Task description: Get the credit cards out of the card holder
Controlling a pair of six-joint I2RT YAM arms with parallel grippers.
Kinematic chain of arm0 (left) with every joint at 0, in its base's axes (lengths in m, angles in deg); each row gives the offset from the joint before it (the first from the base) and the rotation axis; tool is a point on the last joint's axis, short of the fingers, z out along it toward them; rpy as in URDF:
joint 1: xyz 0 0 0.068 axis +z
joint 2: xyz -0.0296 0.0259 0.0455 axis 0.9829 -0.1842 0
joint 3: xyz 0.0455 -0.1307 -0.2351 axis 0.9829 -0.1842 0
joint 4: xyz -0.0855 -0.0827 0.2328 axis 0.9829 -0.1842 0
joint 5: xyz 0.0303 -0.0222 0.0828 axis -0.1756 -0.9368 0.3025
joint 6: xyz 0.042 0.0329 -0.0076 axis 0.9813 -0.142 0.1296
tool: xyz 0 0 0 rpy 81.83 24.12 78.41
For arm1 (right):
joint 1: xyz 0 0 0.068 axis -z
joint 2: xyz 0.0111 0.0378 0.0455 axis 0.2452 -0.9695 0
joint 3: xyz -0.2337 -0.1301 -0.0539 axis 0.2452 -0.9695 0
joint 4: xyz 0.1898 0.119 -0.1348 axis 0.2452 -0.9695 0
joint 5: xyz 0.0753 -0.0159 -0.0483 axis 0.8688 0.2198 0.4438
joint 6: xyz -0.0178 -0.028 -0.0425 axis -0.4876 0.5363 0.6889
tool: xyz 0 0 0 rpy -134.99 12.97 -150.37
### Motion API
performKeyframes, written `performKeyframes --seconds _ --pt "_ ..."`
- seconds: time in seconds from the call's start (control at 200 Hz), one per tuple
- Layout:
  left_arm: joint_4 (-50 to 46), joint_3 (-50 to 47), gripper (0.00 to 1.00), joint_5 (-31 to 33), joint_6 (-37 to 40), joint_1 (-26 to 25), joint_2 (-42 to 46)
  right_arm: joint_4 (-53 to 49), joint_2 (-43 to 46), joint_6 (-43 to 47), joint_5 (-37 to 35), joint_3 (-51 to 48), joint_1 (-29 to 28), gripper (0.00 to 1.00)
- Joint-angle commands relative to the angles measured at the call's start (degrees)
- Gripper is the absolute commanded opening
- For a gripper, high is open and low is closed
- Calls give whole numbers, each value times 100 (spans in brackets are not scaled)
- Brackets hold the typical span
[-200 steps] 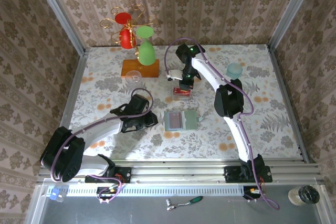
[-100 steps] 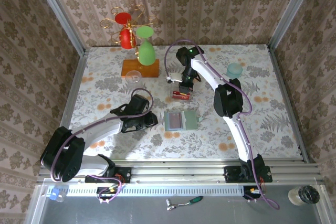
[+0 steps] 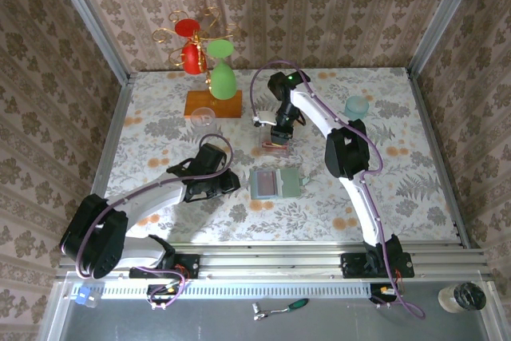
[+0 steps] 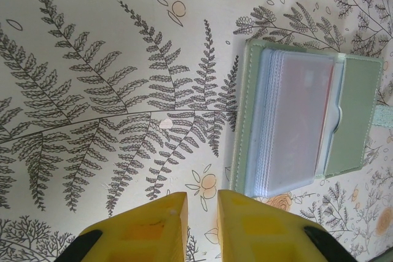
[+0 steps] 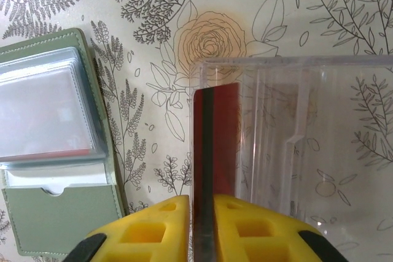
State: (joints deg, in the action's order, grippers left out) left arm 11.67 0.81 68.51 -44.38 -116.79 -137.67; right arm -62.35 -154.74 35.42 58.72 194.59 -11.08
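Right wrist | right hand [image 5: 201,213] open around red card [image 5: 216,145] in clear tray [image 5: 307,127] beside open card holder [image 5: 61,222] | left hand [image 4: 201,207] partly open, empty

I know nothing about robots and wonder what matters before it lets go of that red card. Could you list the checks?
1. Red card pinched in right tool: not ok, fingers already open around it.
2. Card inside the clear plastic tray's walls: cannot tell.
3. Left tool holding nothing: ok.
4. Card holder lying open: ok.
5. Card holder emptied: not ok, red shows in its sleeves.
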Motion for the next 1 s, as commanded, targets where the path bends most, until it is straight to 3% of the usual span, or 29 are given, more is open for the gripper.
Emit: performKeyframes --seconds 0.0,0.16,0.31,0.58,0.785,0.995 --pt "-190 44 20 3 37 50 93 -62 242 -101 258 76 3 19" --pt "-144 54 20 -4 65 63 80 505 549 -358 -289 -151 18 19" --pt "-43 -29 20 -30 8 66 102 925 709 -452 -938 -436 32 12" --pt "-3 -105 20 -4 -11 63 195 1381 1009 -686 -1123 -797 10 16" --pt "70 -122 20 -39 -19 61 160 1991 1173 -813 -1323 -1356 -63 3" --pt "83 -174 20 -39 -42 58 204 2117 1110 -857 -1277 -1609 -127 0"
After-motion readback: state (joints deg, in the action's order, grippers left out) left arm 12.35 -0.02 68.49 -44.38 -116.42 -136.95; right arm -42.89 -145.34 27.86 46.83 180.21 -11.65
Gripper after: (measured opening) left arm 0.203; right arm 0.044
